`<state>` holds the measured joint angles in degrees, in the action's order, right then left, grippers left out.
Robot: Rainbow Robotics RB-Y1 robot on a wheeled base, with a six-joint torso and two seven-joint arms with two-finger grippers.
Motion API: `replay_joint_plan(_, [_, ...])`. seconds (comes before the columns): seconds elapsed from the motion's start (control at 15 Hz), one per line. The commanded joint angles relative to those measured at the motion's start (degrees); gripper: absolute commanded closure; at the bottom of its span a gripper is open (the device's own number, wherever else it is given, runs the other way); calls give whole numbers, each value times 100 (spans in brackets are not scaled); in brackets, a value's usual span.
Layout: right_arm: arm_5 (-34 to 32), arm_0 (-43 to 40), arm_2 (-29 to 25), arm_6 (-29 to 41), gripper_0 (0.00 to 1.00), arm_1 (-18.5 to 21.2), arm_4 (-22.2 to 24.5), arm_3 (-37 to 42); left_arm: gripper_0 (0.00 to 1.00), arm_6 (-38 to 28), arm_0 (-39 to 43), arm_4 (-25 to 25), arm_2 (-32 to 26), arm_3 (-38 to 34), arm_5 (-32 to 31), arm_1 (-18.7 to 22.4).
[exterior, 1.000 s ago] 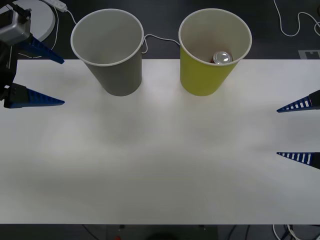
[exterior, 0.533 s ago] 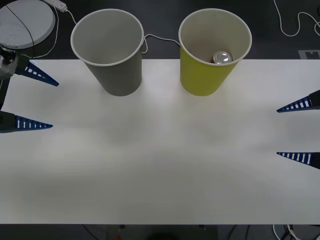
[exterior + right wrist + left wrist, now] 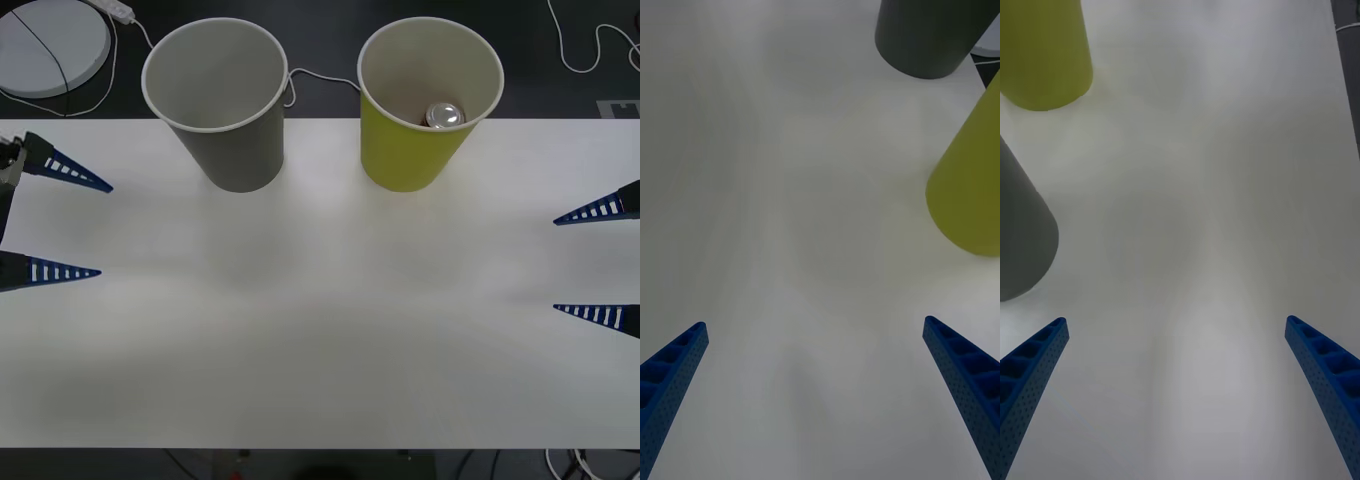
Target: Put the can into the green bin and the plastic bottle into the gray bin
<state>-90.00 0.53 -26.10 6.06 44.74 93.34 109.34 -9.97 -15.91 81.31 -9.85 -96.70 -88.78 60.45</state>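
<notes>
Red can [image 3: 445, 115] in green bin [image 3: 415, 150]; gray bin [image 3: 230, 140] beside; both end effectors [image 3: 95, 229] [image 3: 556, 264] wide open, empty.

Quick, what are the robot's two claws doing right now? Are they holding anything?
Left end effector: open, holding nothing, at the table's left edge.
Right end effector: open, holding nothing, at the table's right edge.

Both pincers wear the same kit: long blue fingers tapering to sharp points, ribbed with pale slots along their sides. On the left pincer [image 3: 98, 229] a dark body and a grey housing peek in behind the fingers. Up close, the right pincer [image 3: 816, 334] shows fingers [image 3: 962, 371] dotted with fine perforations and recessed pockets.
</notes>
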Motion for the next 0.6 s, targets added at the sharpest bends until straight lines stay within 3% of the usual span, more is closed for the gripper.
replay_joint_plan(0.07, [0, 0, 0, 0, 0, 0, 0, 0, 0, 39, 35, 25, -35, 2, 10, -7])
replay_joint_plan(0.6, [0, 0, 0, 0, 0, 0, 0, 0, 0, 57, 53, 104, -26, 2, 1, -7])
